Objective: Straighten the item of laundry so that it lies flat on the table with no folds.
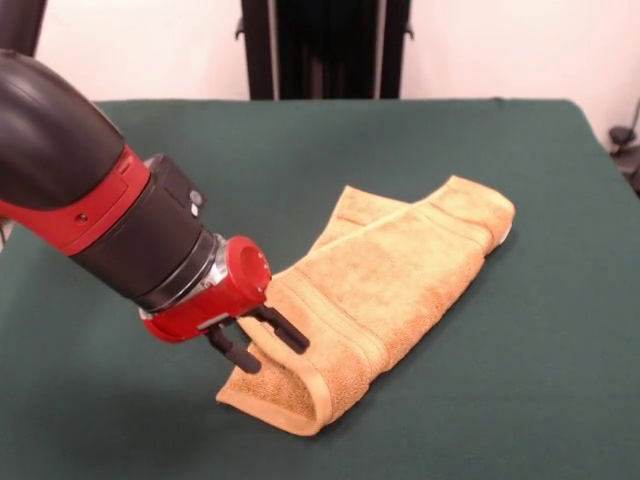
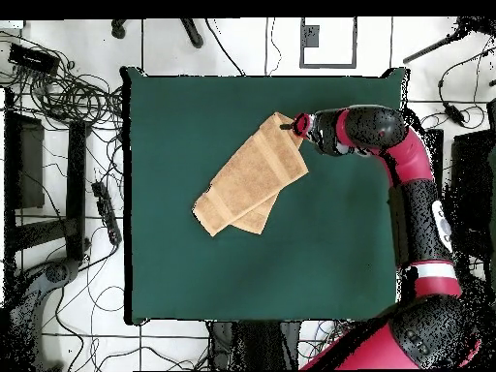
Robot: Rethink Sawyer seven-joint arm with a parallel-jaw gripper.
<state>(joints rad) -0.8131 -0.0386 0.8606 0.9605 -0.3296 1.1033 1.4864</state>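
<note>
Claw (image 1: 258,344) wide open, seemingly touching the folded towel's (image 1: 390,285) corner on the table (image 1: 540,380).

Pale tiled floor (image 2: 242,44) with dark grout lines surrounds the scene in the overhead view; tangled black cables (image 2: 73,92) occupy the upper left. In the front view, a plain white wall (image 1: 150,50) spans the top, interrupted by a black vertical stand (image 1: 325,48) at centre.
</note>
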